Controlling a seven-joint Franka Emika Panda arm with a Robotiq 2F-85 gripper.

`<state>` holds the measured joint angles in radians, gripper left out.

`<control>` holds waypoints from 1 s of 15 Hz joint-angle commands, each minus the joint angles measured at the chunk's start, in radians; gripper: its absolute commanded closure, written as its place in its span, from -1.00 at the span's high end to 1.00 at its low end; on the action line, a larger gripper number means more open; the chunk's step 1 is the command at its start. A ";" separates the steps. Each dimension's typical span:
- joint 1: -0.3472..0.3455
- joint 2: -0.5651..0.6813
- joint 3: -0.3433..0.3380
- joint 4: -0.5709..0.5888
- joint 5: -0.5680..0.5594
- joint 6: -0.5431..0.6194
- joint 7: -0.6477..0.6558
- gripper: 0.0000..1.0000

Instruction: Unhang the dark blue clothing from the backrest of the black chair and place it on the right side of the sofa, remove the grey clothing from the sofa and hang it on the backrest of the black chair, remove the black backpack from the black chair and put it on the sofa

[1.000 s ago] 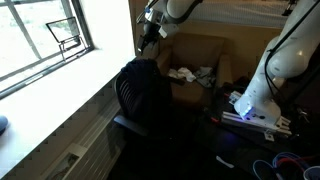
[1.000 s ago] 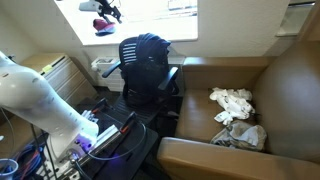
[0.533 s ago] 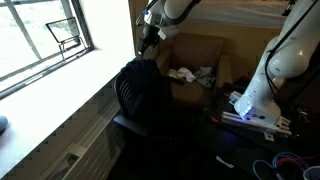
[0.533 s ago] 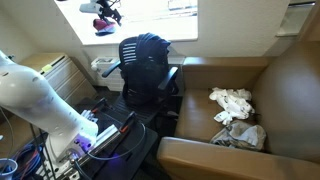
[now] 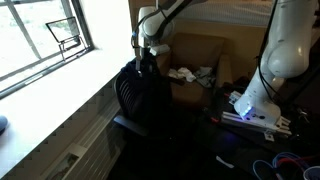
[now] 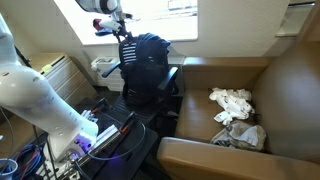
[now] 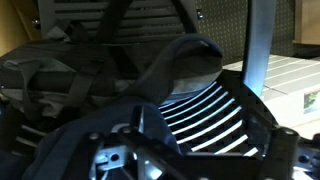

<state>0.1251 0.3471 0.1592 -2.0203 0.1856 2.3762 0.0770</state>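
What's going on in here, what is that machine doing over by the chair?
A robot arm is sorting clothes between a chair and a sofa. Its tool hovers open and empty just above the top of the black chair, where the dark blue clothing hangs over the backrest. The grey clothing lies on the sofa, untouched. It seems about to take hold of the dark garment.

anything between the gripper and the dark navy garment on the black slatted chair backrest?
Nothing. In an exterior view the open gripper hangs just above the dark navy garment, with no object between.
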 commanded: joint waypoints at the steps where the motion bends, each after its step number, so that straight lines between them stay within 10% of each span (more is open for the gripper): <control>1: 0.004 0.020 -0.011 0.020 -0.004 -0.010 0.008 1.00; 8: 0.036 0.171 -0.084 0.087 -0.037 0.093 0.224 1.00; 15: 0.208 0.226 -0.281 0.087 -0.131 0.367 0.638 1.00</control>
<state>0.2492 0.5713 -0.0372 -1.9415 0.0863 2.6870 0.5662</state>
